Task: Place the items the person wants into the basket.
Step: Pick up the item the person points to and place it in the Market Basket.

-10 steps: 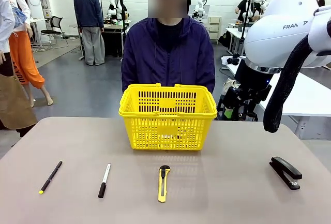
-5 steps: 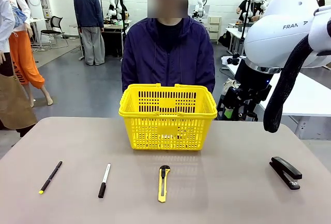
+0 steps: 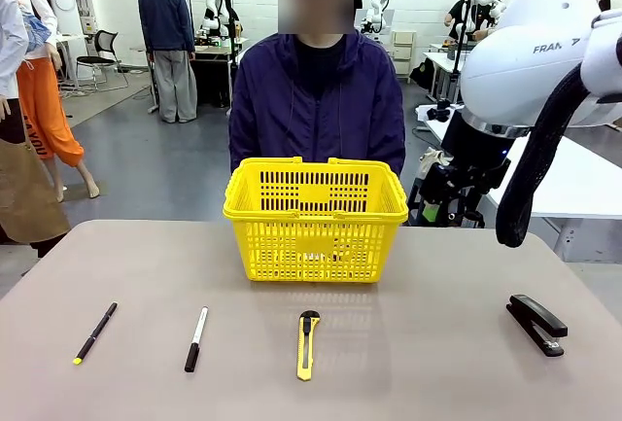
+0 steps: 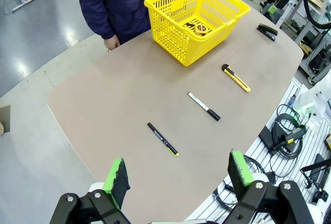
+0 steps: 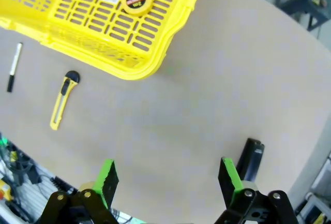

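On the far left of the bench (image 3: 437,372) we see the pen (image 3: 95,333) lying flat, its yellow tip toward the near edge. Just to its right, well apart from it, lies the marker (image 3: 196,339), black cap nearest us and white barrel pointing away. Next along, near the middle, is the yellow knife (image 3: 307,344), lying roughly in line with the basket (image 3: 315,246). The basket stands upright farther back at the centre of the bench. The person (image 3: 317,100) stands directly behind it at the far side, one hand (image 4: 110,42) hanging by the bench edge. Inside the basket, on its slotted floor, we see the tape measure (image 5: 136,2) lying flat. On the far right of the bench, apart from everything else, lies the black stapler (image 3: 535,323).

We see the left end effector (image 4: 178,175) held high above the near left of the bench, looking down over the whole row. Its green pads (image 4: 118,180) stand wide apart with nothing between them.

We see the right arm (image 3: 525,61) raised at the right side. The right end effector (image 5: 168,178) hovers above bare bench between basket and stapler. Its fingers are spread wide and grip nothing, and the stapler shows just behind one finger. Neither end effector touches any object.
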`<action>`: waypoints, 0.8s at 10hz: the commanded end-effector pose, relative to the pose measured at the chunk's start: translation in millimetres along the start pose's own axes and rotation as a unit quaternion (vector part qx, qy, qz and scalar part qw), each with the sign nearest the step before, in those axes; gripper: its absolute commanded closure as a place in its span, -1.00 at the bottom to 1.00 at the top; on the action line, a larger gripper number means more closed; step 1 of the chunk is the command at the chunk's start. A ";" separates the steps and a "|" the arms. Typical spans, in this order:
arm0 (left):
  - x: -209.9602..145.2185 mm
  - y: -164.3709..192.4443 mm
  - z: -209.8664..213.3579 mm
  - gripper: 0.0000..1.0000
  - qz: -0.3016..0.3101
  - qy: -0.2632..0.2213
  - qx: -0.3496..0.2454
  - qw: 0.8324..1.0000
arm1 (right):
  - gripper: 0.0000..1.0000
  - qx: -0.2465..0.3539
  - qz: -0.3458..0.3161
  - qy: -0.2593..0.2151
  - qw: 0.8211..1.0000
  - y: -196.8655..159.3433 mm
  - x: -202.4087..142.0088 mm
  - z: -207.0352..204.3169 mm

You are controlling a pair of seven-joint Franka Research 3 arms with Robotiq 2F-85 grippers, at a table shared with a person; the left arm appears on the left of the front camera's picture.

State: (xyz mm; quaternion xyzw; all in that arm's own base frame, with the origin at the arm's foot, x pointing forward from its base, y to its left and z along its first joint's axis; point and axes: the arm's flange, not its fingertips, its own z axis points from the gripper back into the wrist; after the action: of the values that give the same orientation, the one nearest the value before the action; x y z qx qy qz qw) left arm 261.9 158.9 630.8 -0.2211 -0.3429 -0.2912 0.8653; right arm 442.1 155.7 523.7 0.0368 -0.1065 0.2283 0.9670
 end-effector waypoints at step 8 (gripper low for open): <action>-0.4 1.2 1.7 -1.00 -0.006 -0.007 -0.005 1.000 | -1.00 0.254 0.067 -0.239 0.935 -198.2 -193.2 110.4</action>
State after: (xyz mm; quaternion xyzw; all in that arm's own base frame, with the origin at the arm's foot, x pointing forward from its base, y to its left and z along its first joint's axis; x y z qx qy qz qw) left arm 261.8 159.5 630.8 -0.2210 -0.3426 -0.2905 0.8657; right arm 346.9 -117.9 595.2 0.3068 -0.2656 0.3032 0.8622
